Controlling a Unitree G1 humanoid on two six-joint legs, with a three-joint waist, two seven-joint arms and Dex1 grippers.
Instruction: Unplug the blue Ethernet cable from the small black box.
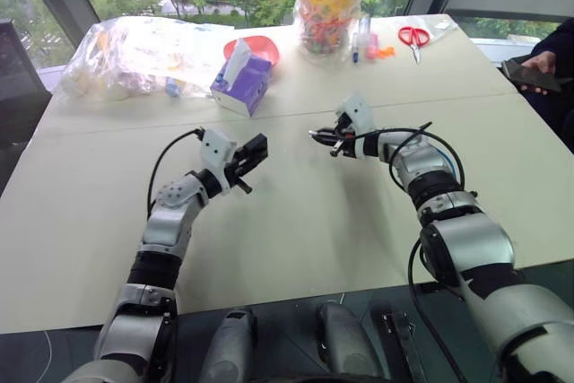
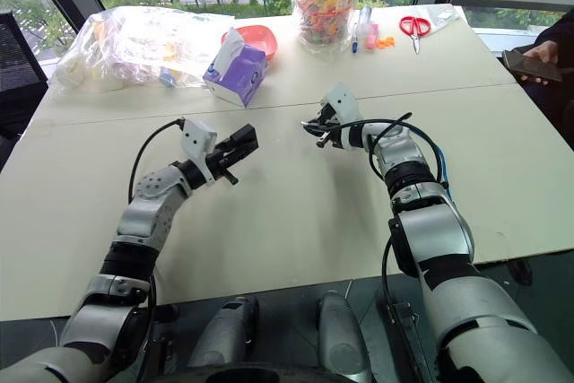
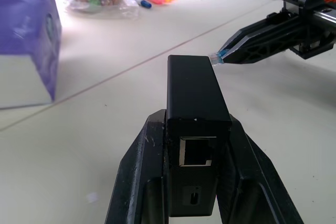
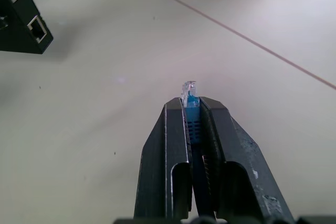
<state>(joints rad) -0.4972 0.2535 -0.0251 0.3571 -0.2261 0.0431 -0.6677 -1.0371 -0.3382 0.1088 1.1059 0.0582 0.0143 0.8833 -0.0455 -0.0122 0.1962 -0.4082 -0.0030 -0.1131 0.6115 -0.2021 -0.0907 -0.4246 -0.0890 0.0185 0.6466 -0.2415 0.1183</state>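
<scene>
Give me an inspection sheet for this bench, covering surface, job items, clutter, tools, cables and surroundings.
Surface: pale table, seam across the middle.
Job's things: small black box held off the table, its port empty; blue Ethernet cable, clear plug free of the box.
Clutter: purple tissue box, red bowl, plastic bags, candy jar, markers, red scissors, all at the far edge.
Tools: left tool shut on the box; right tool shut on the cable's plug end, apart from the box.
Cables: black arm cables loop by each wrist.
Surroundings: windows with trees; a person's hand with a phone.
</scene>
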